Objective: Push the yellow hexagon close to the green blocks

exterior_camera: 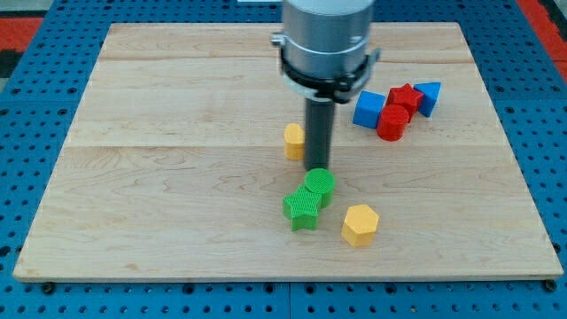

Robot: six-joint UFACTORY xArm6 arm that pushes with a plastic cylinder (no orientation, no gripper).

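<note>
The yellow hexagon point(361, 223) lies near the view's bottom, just right of the green blocks. The green cylinder point(320, 186) and the green star-shaped block point(302, 209) touch each other at the centre bottom. My tip point(317, 167) stands just above the green cylinder, about touching its top edge, and up-left of the yellow hexagon. A second yellow block point(293, 141) sits just left of the rod, partly hidden by it.
At the view's upper right is a cluster: a blue cube point(368, 109), a red cylinder point(392, 122), a red block point(406, 97) and a blue block point(428, 97). The wooden board point(159, 177) rests on a blue pegboard.
</note>
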